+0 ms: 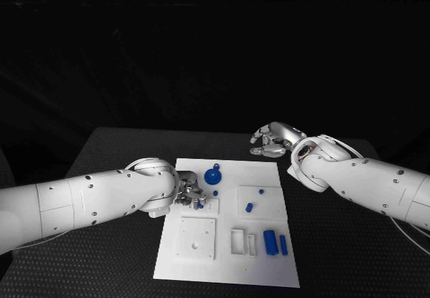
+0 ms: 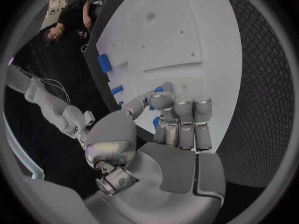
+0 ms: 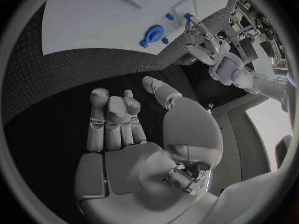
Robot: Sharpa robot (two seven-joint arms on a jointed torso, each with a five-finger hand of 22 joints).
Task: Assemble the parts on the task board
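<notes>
- Nearest the head camera, the task board (image 1: 228,261) is lying flat on the black table (image 1: 340,261), its long axis running away from the robot; near its front edge a raised white square block (image 1: 197,238) is sitting beside a white slotted holder (image 1: 243,241).
- Just right of the holder, a thick blue cylinder (image 1: 269,241) and a thin blue pin (image 1: 283,244) are lying side by side, both with their long axes pointing away from the robot.
- Further up the board, a short blue peg (image 1: 249,207) and a small blue stud (image 1: 261,192) are resting apart from each other.
- The blue gear (image 1: 213,176) is sitting near the far end of the board.
- The left hand (image 1: 189,190) is hovering over the board's left edge, just beside and nearer than the gear, fingers curled in; a small blue part (image 2: 157,122) is showing at its fingertips in the left wrist view, but whether it is grasped I cannot tell.
- The right hand (image 1: 274,139) is hanging beyond the board's far right corner, over bare table, fingers loosely bent and grasping nothing.
- Judging by this, the left hand is much the nearer to the gear, which is lying just ahead and to its right; the right hand is standing well apart.
</notes>
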